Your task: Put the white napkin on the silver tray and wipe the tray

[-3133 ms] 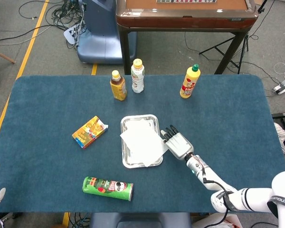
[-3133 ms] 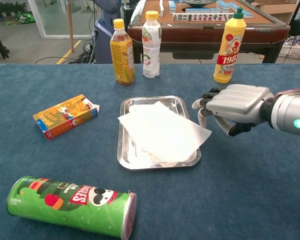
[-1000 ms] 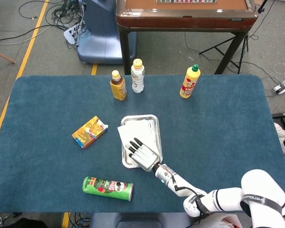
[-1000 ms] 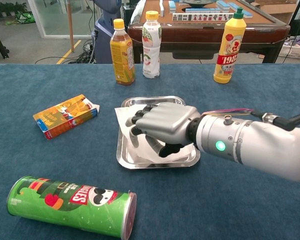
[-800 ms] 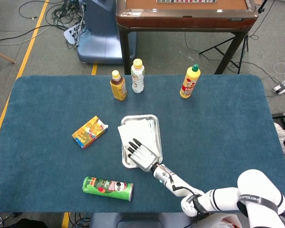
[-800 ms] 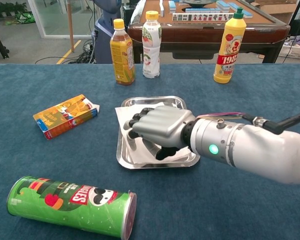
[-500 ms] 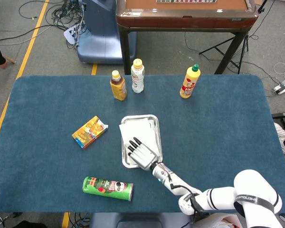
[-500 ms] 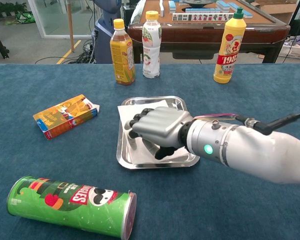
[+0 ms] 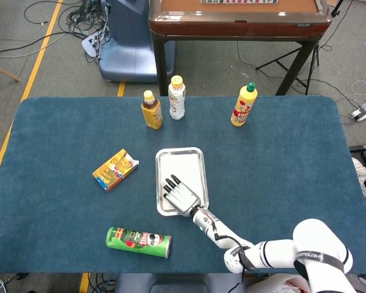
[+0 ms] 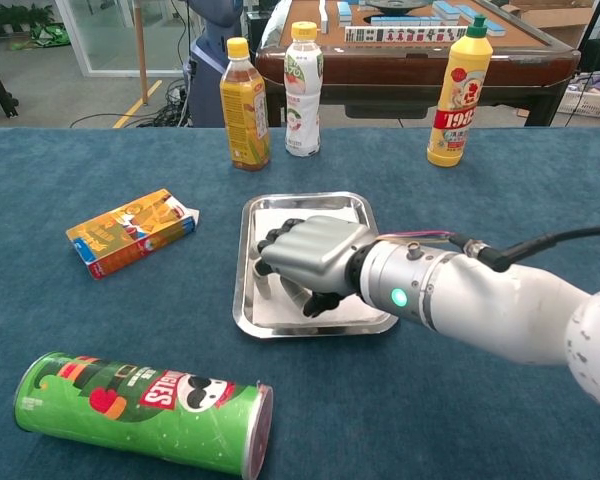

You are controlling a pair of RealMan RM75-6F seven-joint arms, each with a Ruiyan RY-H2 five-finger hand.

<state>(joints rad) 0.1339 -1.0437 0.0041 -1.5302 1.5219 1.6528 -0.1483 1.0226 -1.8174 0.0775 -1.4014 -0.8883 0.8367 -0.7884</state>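
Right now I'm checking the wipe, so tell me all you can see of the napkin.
The napkin is a thin white sheet, paper by its look, lying flat inside the silver tray and covering most of its floor. No edge hangs over the rim. The right hand rests on its near part, palm down, hiding the middle. Its far part shows smooth, with faint folds.

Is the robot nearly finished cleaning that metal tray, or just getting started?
The white napkin already lies inside the silver tray. The right hand presses flat on it, so wiping appears underway. How much wiping remains can't be judged from these views.
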